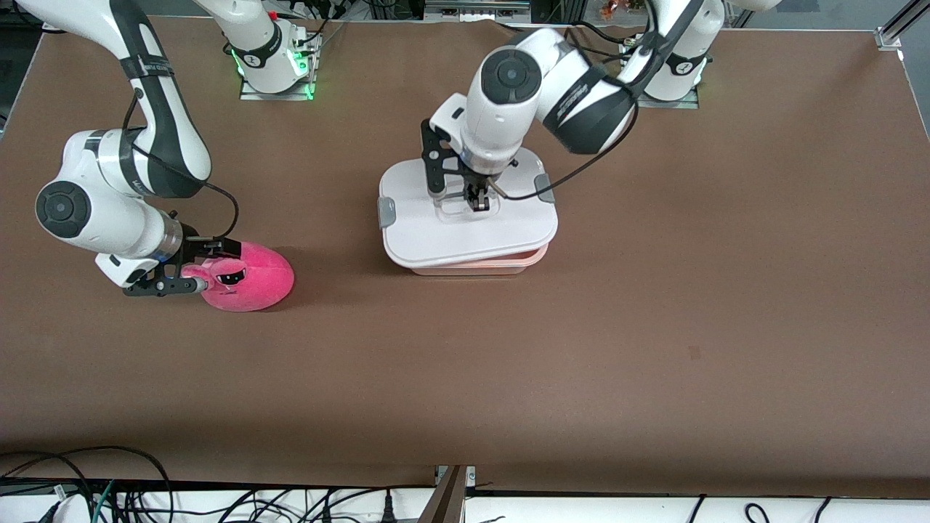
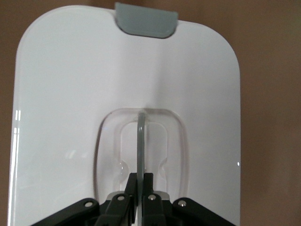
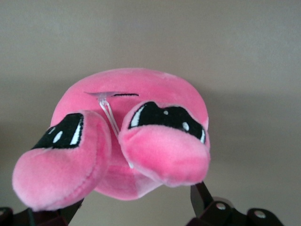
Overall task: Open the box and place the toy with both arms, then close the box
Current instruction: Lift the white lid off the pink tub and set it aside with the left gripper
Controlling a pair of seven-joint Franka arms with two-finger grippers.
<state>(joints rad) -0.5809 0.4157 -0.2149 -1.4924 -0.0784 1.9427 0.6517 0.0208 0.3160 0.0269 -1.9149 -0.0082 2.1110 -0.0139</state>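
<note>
The left gripper [image 1: 477,203] stands over the middle of the white plastic lid [image 1: 436,229], its black fingers [image 2: 148,186] brought together on the thin upright handle [image 2: 140,141] that rises from the clear recessed well at the lid's centre. The lid is lifted just off the rounded-rectangular translucent pinkish plastic box [image 1: 479,263], whose rim shows only along the edge nearer the front camera; one grey clip [image 1: 386,211] sits at the lid's end toward the right arm, the other grey clip [image 1: 544,188] at the end toward the left arm. The box is about midway along the brown table [image 1: 654,327], closer to the edge where the arm bases stand.

The right gripper [image 1: 200,269] is above the table top toward the right arm's end of the table, jaws spread wide on either side of the small hot-pink plush toy [image 1: 247,277]. In the right wrist view the toy's two bulging black-and-white eyes [image 3: 164,117] face the camera and a clear plastic tag loop [image 3: 110,117] hangs between them; the dark fingertips [image 3: 200,195] stand just beside the plush, and contact cannot be made out.

The arms carry small dark markings that are too small to read.
</note>
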